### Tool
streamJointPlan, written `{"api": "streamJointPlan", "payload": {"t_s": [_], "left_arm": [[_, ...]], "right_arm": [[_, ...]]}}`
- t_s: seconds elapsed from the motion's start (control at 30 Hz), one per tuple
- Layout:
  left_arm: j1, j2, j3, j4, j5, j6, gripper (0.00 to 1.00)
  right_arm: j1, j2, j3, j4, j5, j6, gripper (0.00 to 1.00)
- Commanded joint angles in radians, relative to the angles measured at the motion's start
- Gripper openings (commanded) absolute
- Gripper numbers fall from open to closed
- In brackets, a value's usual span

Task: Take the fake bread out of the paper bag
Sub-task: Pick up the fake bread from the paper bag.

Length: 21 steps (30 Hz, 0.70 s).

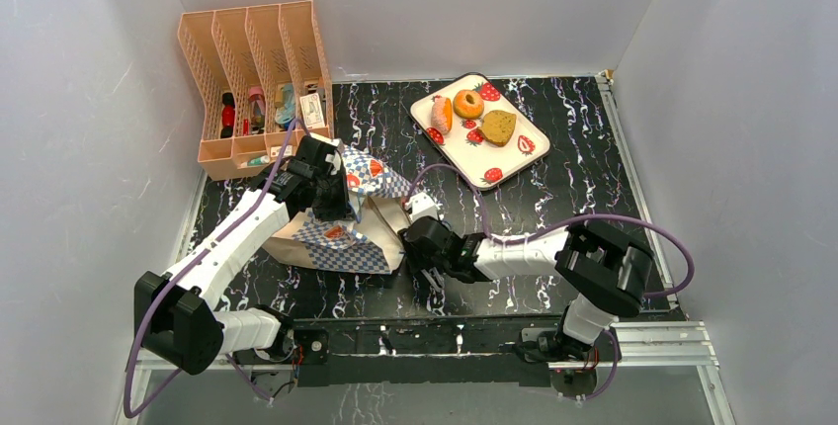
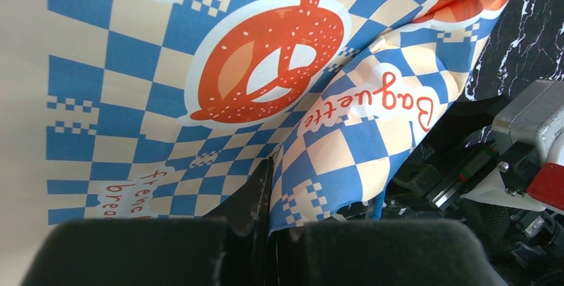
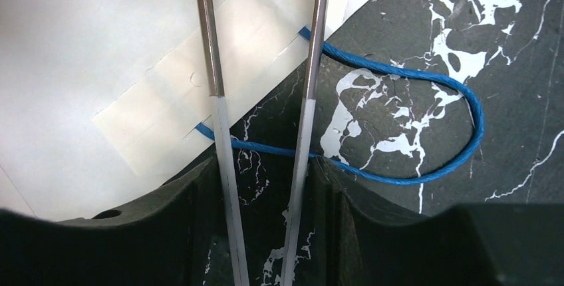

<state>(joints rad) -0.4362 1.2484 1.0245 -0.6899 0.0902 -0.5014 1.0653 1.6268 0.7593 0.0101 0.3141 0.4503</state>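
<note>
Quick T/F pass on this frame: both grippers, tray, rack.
1. The left gripper is clamped on the paper bag. True.
2. The strawberry-print tray is bare. False: a donut and a toast slice, among other pieces, lie on it.
3. The right gripper grips a donut. False: its jaws stand apart and hold metal tongs, over the bag's blue cord handle, which lies on the table.
4. The peach file rack stands at the far left, beyond the bag. True.
</note>
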Motion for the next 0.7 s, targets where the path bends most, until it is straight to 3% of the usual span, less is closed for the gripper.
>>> {"api": "streamJointPlan", "payload": {"t_s": [0.0, 0.27, 0.43, 0.67], "left_arm": [[-0.003, -0.019, -0.009, -0.051, -0.001, 0.028, 0.00], [-0.002, -0.024, -0.008, -0.058, -0.004, 0.032, 0.00], [-0.003, -0.032, -0.009, -0.065, -0.009, 0.031, 0.00], [-0.003, -0.042, -0.014, -0.065, -0.015, 0.022, 0.00]], "right_arm": [[0.019, 0.011, -0.066, -0.094, 0.091, 0.024, 0.49], [0.075, 0.017, -0.099, -0.072, 0.163, 0.062, 0.45], [0.090, 0.030, -0.118, -0.067, 0.170, 0.105, 0.37], [0.096, -0.100, -0.128, -0.101, 0.152, 0.131, 0.32]]}}
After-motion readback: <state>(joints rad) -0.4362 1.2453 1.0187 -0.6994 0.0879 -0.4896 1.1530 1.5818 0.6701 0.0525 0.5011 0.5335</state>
